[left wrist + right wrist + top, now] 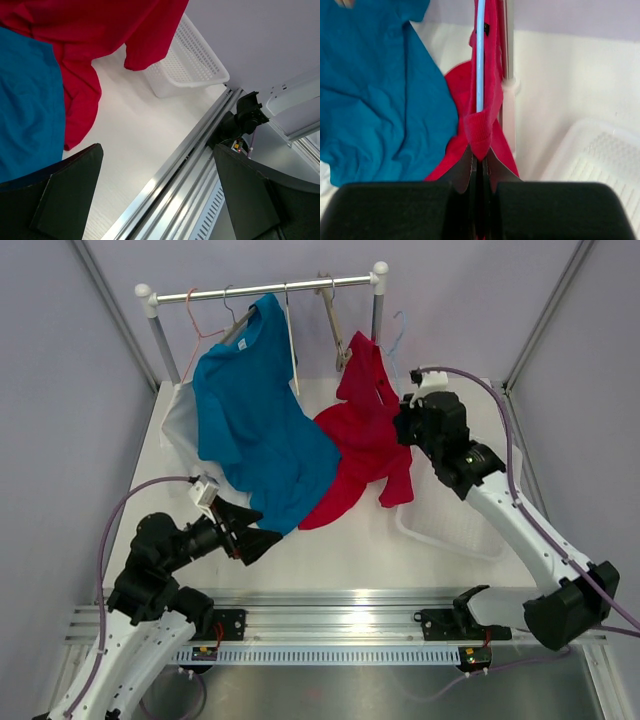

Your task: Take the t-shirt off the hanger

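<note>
Red t-shirt (362,445) droops crumpled below the clothes rack (300,285)'s right end, a fold pinched in the right gripper (479,159)'s closed jaws. Left gripper (160,200) gapes wide, empty. Fabric mostly hides the light-blue hanger (480,55).

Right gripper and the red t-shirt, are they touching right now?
Touching. The right wrist view shows the right gripper with its fingers pinched shut on a fold of the red t-shirt, with no gap between cloth and fingers.

Overhead, close wrist-cams; shirt (365,440) likely common
</note>
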You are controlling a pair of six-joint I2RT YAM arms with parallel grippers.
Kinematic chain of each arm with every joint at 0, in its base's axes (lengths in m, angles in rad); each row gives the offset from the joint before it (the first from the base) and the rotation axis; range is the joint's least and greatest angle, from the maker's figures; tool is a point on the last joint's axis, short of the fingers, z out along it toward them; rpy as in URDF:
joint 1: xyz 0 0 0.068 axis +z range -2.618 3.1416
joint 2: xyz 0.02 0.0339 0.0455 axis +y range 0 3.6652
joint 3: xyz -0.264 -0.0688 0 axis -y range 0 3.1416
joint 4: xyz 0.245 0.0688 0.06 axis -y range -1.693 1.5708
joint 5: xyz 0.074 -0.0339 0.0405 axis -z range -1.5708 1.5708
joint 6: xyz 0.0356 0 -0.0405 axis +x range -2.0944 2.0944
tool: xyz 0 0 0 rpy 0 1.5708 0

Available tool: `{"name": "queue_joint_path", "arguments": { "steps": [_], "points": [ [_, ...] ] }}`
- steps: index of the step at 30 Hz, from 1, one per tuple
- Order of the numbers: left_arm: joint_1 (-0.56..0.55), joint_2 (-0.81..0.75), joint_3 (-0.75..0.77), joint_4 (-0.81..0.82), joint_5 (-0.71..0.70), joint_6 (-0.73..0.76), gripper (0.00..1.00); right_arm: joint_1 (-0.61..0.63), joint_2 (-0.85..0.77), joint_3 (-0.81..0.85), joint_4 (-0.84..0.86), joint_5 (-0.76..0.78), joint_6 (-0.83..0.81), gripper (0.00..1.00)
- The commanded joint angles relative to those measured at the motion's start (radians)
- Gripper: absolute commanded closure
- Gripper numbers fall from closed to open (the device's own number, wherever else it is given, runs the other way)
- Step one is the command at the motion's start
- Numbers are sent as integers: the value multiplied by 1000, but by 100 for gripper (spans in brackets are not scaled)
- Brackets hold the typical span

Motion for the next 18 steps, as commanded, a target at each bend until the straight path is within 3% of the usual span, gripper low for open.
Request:
{"name": "queue_joint_path", "arguments": {
  "steps": [1, 5, 8, 11, 12, 15, 18],
  "points": [
    [4, 81, 77, 153, 102, -66, 1, 12, -174, -113, 86, 21, 103, 100],
    [-5, 181, 135, 378, 130, -243, 1, 35, -317, -247, 42, -29, 188, 100],
    [-83, 295, 183, 450, 64, -299, 1, 78, -427, -353, 12, -71, 245, 100],
    [-291, 407, 272, 449, -124, -243, 1, 149, -542, -448, -1, -106, 293, 100],
    [-421, 434, 313, 449, -268, -215, 2, 169, -592, -477, -26, -85, 305, 100],
    [-607, 539, 359, 463, -553, -153, 7, 247, -686, -521, -55, -54, 342, 100],
    [-654, 650, 402, 533, -691, -147, 14, 299, -732, -538, -58, -60, 356, 100]
  ]
}}
